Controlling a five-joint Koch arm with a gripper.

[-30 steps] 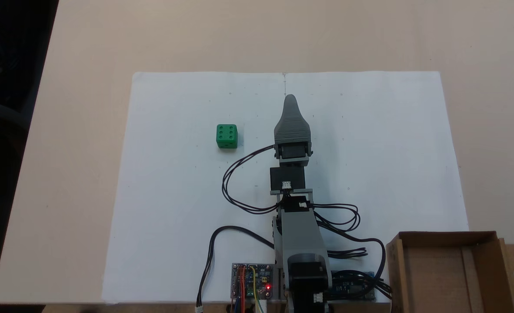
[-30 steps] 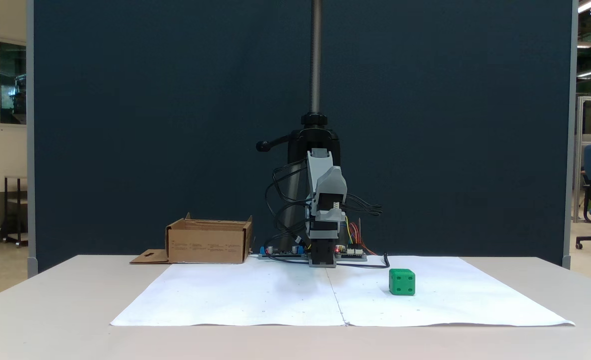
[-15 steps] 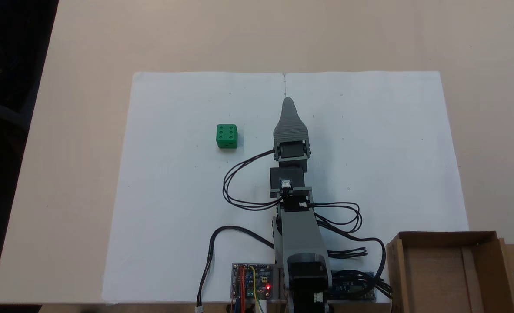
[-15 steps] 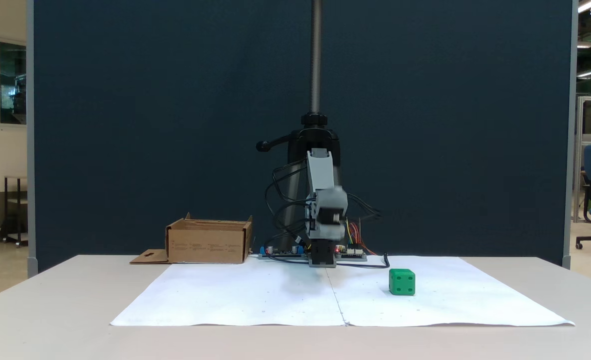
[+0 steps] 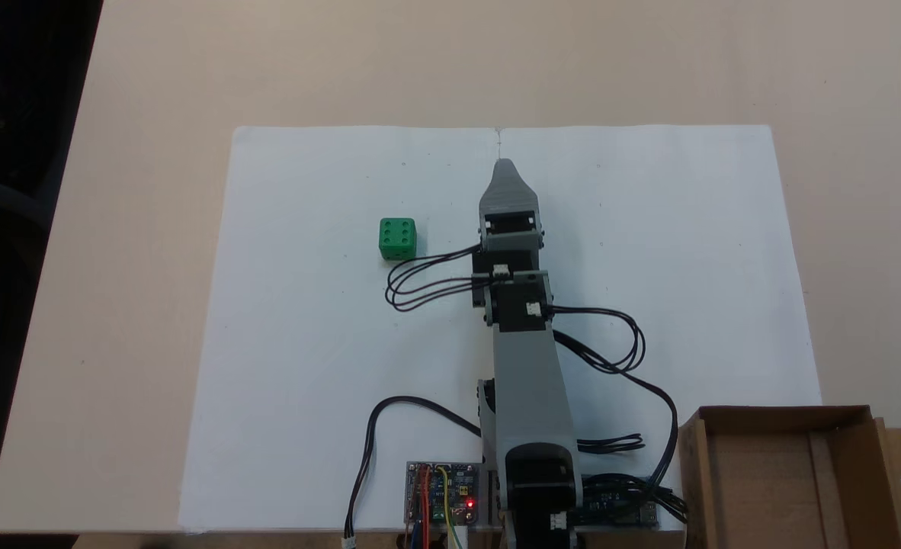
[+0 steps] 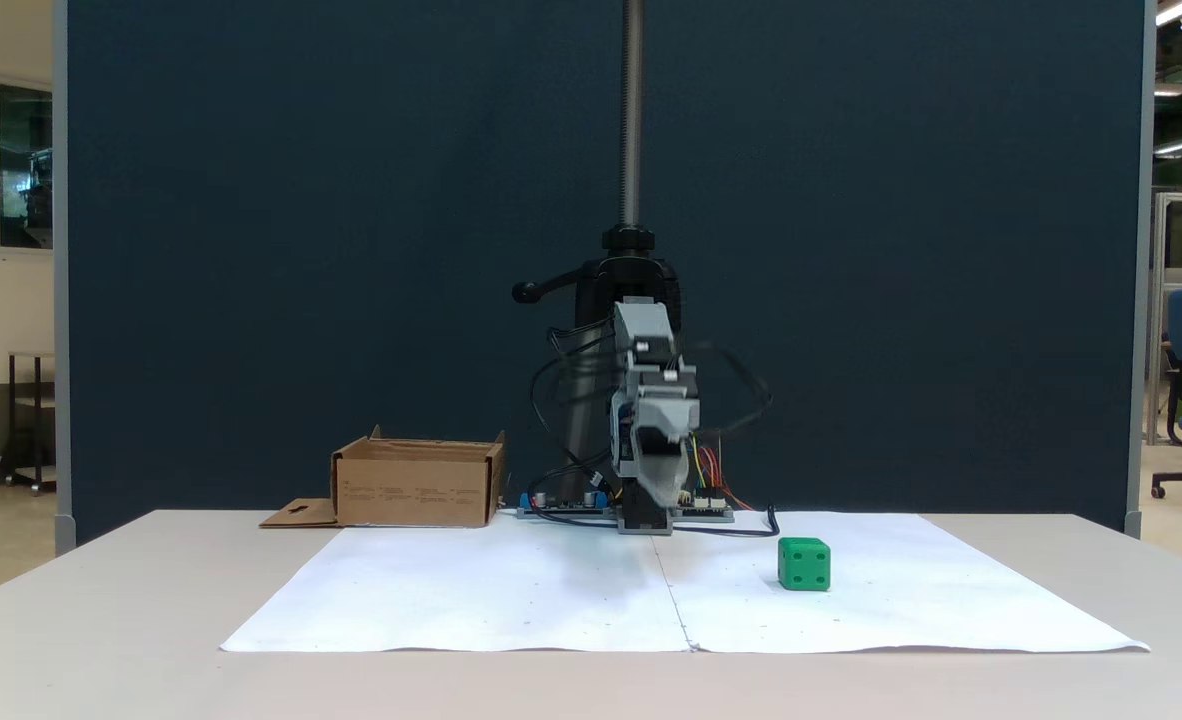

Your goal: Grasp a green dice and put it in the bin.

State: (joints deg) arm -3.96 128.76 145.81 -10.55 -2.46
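Since the earlier frames we are folding our wrist forward and tipping the gripper (image 5: 503, 164) nose-down over the middle crease of the white paper (image 5: 306, 366), while the green dice (image 5: 398, 239) is staying put. Seen from above, only one grey jaw is showing, so we cannot tell how wide the jaws are standing. In that view the dice is sitting well apart to the left of our tip and slightly nearer the base; in a fixed view (image 6: 804, 564) it is lying to the right. We are judging a swing of the base toward it as the next need. The bin (image 5: 782, 476) is waiting beside our base.
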